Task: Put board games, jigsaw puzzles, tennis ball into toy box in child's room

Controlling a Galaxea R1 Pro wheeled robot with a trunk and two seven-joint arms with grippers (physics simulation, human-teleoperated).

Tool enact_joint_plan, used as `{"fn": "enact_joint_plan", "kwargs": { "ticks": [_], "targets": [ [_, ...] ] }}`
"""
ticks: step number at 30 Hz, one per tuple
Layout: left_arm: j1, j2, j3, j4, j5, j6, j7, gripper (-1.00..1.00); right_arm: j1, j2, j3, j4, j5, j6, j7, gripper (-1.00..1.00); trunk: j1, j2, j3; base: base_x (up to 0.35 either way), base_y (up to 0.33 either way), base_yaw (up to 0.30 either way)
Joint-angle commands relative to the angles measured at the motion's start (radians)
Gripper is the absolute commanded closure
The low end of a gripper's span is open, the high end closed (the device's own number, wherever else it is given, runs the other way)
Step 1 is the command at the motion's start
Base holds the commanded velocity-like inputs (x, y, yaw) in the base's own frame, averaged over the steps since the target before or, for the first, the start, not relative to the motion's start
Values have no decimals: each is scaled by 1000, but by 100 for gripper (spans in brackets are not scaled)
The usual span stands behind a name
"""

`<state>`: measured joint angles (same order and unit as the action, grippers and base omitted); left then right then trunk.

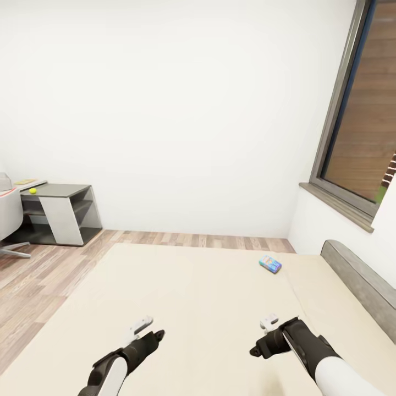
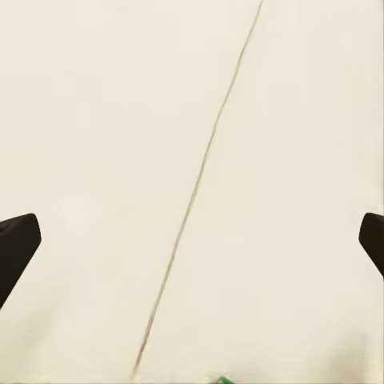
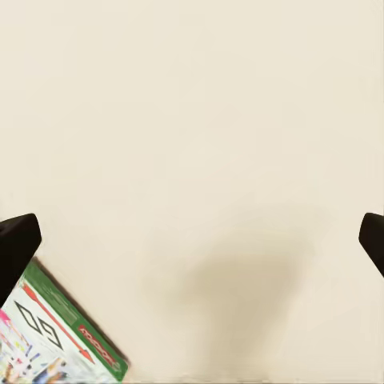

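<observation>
A teal-blue board game lies on the cream bed, far ahead of my right gripper. A green-edged board game with busy colourful art lies on the bed cover close under that gripper, off to one side of its open fingers. My left gripper hovers open over bare cover. The tennis ball sits on the table at the far left, beside a thin flat board. The toy box is out of view.
A grey headboard runs along the bed's right side under a window. A chair stands at the left edge by the table. Wood-plank floor lies between bed and table.
</observation>
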<state>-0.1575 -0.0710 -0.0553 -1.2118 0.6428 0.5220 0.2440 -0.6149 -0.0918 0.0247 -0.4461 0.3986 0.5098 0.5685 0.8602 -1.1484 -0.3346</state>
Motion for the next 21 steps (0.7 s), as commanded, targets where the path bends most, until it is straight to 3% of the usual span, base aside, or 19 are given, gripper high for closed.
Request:
{"fn": "enact_joint_plan", "kwargs": {
  "ticks": [1,5,6,10,18,21],
  "targets": [
    [-2,0,-2,-1,17,28,-7,-100,0,-5,0,-7,7,14,31,-100,-4,6,2,0,0,0],
    [-7,3,-3,1,34,87,-67,-100,3,-19,-3,-32,8,39,100,-100,-19,34,14,0,0,0],
    [-12,10,-4,18,41,121,-128,-100,10,-32,-4,-52,13,54,148,-100,-23,41,18,0,0,0],
    [-26,13,-4,49,44,140,-174,-100,17,-48,-4,-62,16,62,177,-100,-38,69,30,0,0,0],
    [-94,15,-7,190,43,194,-221,-100,26,-72,-4,-69,11,69,207,-100,-69,125,55,0,0,0],
    [-97,16,-7,197,43,196,-221,-100,28,-72,-4,-68,11,70,207,-100,-81,146,65,0,0,0]
  ]
}}
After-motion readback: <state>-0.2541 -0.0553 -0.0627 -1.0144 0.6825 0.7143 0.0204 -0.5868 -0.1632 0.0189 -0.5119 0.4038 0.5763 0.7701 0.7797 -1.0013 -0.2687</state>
